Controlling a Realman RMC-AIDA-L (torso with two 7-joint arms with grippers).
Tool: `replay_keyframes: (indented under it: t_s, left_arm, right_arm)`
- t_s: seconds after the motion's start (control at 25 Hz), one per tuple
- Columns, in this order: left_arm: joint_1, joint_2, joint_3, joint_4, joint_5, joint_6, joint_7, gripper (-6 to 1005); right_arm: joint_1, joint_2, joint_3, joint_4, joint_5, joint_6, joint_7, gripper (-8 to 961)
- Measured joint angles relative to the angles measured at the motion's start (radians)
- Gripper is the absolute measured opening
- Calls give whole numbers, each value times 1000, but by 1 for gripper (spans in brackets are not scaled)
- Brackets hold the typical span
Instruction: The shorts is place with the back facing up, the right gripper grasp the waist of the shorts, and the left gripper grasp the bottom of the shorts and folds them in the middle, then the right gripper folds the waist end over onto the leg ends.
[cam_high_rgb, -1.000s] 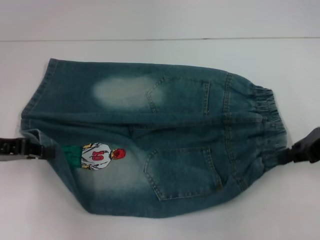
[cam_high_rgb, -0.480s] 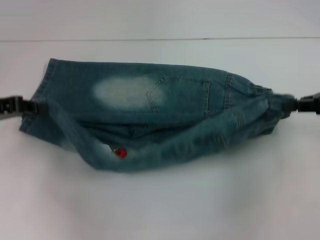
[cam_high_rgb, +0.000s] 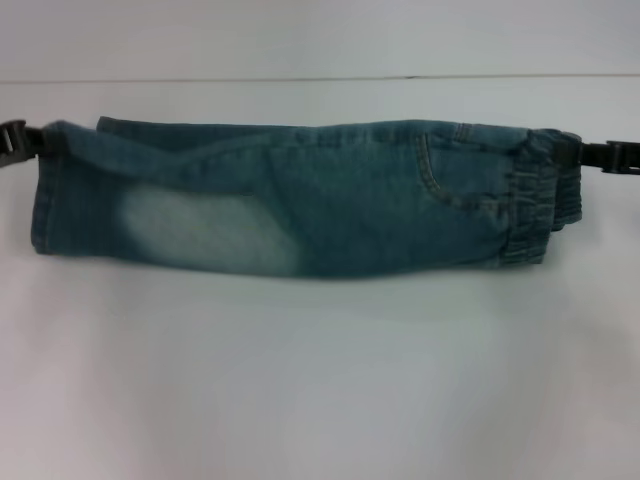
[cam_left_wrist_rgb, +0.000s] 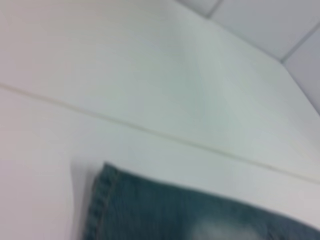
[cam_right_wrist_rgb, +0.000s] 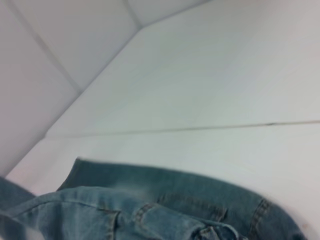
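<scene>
The shorts (cam_high_rgb: 300, 200) are lying as a long doubled band across the far half of the white surface (cam_high_rgb: 320, 380), one leg laid over the other, which suggests the lengthwise fold is nearly made. The left tool (cam_high_rgb: 18, 140) is pinching the end of the upper leg at the band's far left corner, and the right tool (cam_high_rgb: 600, 157) is pinching the waist (cam_high_rgb: 540, 195) at its far right corner, both closed on denim. Each is sitting just outside its end of the cloth, so the upper layer is being held stretched between them, probably to keep both layers flat and matched.
</scene>
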Motion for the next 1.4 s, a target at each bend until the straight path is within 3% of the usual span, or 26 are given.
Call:
replay_keyframes:
  t_s: [0.28,0.6,1.04,1.4]
  left_arm:
    - [-27,-13,20,-46,-16,-135,19,110]
    - [-36,-43,132,-81,-16,-306,26,117]
    - [-47,-72,149,-85,-47,-437,75,126]
    - [-71,-81,189,-130,-49,-530,88,133]
  right_arm:
    - [18,46,-17,63,50,173,-67,46]
    - [69,75,-22,165,53,389,-174,43]
    - [66,84,-18,249,118,479,-247,44]
    - [44,84,-18,300,228,482,-344,43]
